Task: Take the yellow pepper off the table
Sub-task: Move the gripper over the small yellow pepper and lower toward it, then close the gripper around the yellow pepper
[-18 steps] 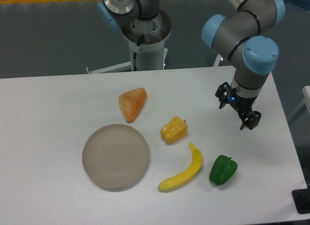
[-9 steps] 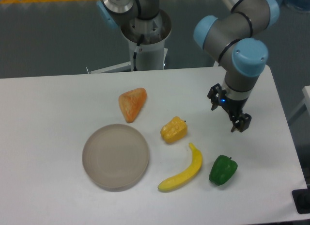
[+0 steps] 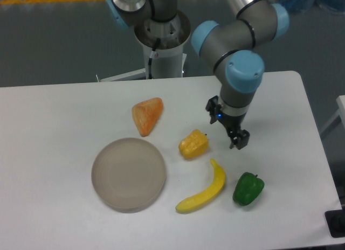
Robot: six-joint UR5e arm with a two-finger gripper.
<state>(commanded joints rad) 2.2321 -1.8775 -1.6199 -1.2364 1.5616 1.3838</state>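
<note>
The yellow pepper [image 3: 193, 144] is a small lumpy yellow-orange piece lying on the white table [image 3: 59, 131] near its middle. My gripper [image 3: 227, 124] hangs a little to the pepper's right and slightly above it, apart from it. Its two black fingers are spread, open, with nothing between them. The grey and blue arm reaches down to it from the upper right.
An orange wedge [image 3: 146, 115] lies up and left of the pepper. A round grey plate [image 3: 128, 174] sits at the lower left. A yellow banana [image 3: 205, 190] and a green pepper [image 3: 248, 188] lie in front of the pepper. The robot base [image 3: 160, 40] stands at the back.
The gripper has moved left across the table, from near the right edge to just right of the yellow pepper. It stays open. The objects have not moved.
</note>
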